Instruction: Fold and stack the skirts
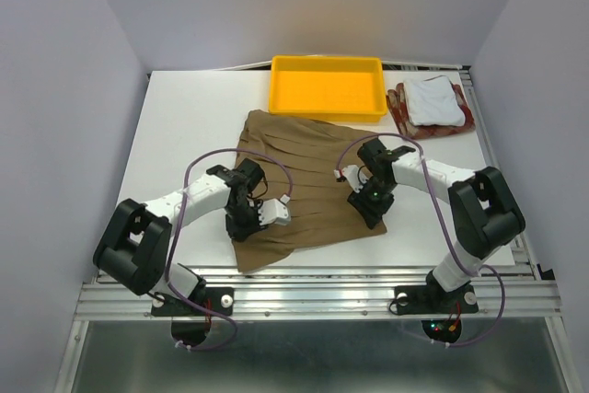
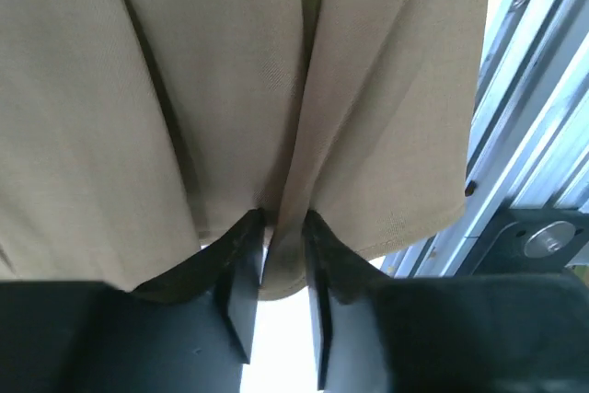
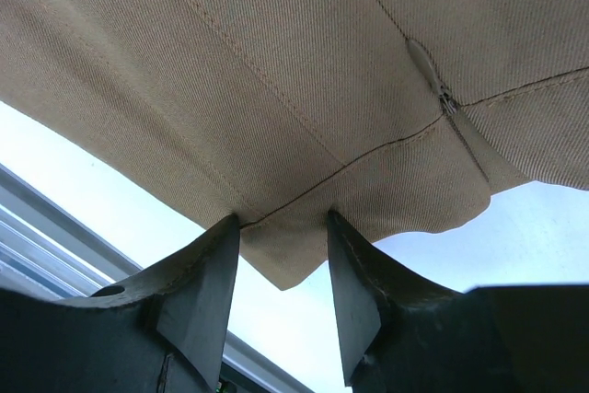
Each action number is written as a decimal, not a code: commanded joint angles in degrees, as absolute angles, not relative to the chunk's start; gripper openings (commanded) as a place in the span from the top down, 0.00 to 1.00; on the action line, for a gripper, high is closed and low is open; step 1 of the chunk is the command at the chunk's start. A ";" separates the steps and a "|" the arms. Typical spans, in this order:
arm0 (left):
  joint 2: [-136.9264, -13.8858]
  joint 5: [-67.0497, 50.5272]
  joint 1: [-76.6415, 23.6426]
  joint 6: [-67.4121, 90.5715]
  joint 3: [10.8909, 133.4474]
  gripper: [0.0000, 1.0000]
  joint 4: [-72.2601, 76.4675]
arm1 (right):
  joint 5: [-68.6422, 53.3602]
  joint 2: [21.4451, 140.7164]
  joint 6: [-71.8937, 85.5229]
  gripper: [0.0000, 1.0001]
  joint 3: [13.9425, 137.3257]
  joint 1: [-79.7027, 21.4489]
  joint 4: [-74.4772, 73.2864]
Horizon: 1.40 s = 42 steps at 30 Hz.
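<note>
Pinches tan skirt [image 1: 308, 190] hem with left gripper [image 2: 281, 227]. Straddles its zipper corner with right gripper [image 3: 281, 227], half spread, cannot tell if gripping. Lies spread just in front of yellow tray [image 1: 327, 115].

Overhead view: bright, even light from above. White worktop [image 1: 184, 135] nearly washed out; shadows soft and short. Yellow tray [image 1: 304, 85] vivid, no glare. Left wrist view: tan skirt [image 2: 230, 89] slightly soft, folds shaded; left claw [image 2: 282, 220] dark, underexposed. Right wrist view: cloth weave sharp; right claw [image 3: 283, 218] near-silhouette, worktop behind blown out white.
</note>
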State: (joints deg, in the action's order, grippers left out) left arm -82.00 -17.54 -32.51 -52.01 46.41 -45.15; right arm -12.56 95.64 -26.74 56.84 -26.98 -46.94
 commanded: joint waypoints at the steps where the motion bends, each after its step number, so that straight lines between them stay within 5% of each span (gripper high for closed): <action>1: -79.29 -8.37 -32.26 -52.91 45.87 0.92 -43.07 | -8.62 97.56 -27.77 0.52 52.74 -27.07 -43.68; 3: -74.65 -5.64 -31.29 -54.05 47.36 1.00 -42.89 | -7.83 97.21 -28.47 0.52 51.95 -27.07 -43.77; 7: -67.25 -7.01 -31.46 -59.49 51.84 1.00 -47.44 | -8.25 95.45 -28.74 0.52 50.45 -27.07 -44.29; 8: -66.28 -8.16 -31.81 -59.94 52.29 0.96 -50.25 | -8.78 95.28 -29.00 0.52 50.88 -27.07 -44.82; 9: -66.01 -10.35 -32.16 -60.46 52.82 0.76 -51.67 | -9.57 95.01 -29.35 0.52 51.24 -27.07 -45.35; 11: -65.66 -12.47 -32.52 -61.61 53.17 0.61 -53.52 | -12.21 94.05 -29.71 0.51 52.98 -27.07 -47.19; 16: -67.23 -15.38 -32.26 -60.82 58.25 0.50 -51.51 | -22.21 92.55 -31.64 0.45 61.59 -27.07 -56.40; 25: -88.22 -20.04 -18.30 -45.23 75.66 0.55 -33.24 | -11.01 98.86 -24.35 0.45 76.53 -25.49 -41.25; 31: -105.17 -19.51 -17.75 -39.65 82.96 0.63 -27.96 | -7.47 109.59 -23.82 0.46 79.98 -24.17 -35.69; 42: -104.00 -20.91 -19.16 -48.06 69.28 0.79 -33.64 | -11.06 107.24 -34.62 0.53 63.21 -24.17 -36.56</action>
State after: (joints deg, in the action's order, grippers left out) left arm -110.37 -18.72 -18.39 -43.79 75.20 -26.87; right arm -9.52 107.81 -29.23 71.02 -24.32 -29.39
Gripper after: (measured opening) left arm 0.225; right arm 0.478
